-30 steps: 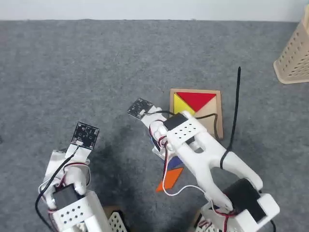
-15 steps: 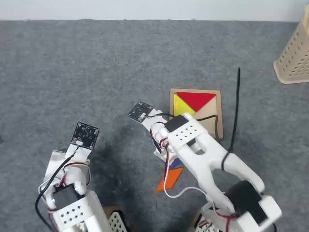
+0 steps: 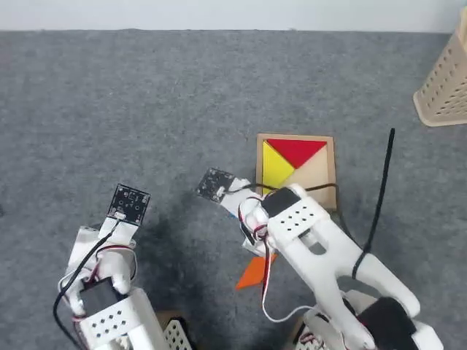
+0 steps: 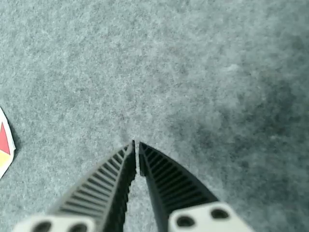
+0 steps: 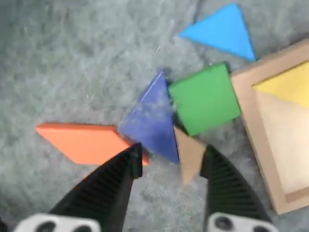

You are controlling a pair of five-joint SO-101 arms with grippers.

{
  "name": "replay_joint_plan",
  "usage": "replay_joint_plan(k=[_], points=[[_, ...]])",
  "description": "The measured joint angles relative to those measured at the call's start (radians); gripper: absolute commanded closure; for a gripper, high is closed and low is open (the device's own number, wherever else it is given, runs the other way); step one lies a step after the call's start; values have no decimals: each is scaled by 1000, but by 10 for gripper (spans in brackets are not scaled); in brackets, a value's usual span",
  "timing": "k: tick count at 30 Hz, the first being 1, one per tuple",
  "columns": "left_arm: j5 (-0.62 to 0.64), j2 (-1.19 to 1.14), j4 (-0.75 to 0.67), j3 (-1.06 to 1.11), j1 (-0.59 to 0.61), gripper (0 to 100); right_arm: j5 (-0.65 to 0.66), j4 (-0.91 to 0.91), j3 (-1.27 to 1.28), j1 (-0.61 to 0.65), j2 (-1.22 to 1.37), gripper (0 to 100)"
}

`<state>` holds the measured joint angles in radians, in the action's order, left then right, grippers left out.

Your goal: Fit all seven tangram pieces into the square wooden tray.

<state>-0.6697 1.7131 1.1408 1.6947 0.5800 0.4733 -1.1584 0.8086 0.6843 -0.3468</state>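
"Where is the wooden tray [image 3: 333, 160]?"
"On the gray counter [image 3: 146, 95]. A red triangle [image 3: 295, 149] and a yellow triangle [image 3: 273, 166] lie inside it."
"And the right gripper [image 5: 172, 153]?"
"Partly open over a dark blue triangle [image 5: 152, 121] and a tan triangle [image 5: 189, 153]. An orange piece [image 5: 79, 141] and a green square [image 5: 205, 96] touch those."
"The left gripper [image 4: 136, 146]?"
"Pressed together, over the counter, well apart from the tray."
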Motion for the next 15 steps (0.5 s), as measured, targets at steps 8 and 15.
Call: replay_joint_plan(k=[8,15], points=[[0,0,0,0,0,988,227,-5,115,75,0,757],[0,0,0,0,0,988,434,-38,120,164,-78,701]])
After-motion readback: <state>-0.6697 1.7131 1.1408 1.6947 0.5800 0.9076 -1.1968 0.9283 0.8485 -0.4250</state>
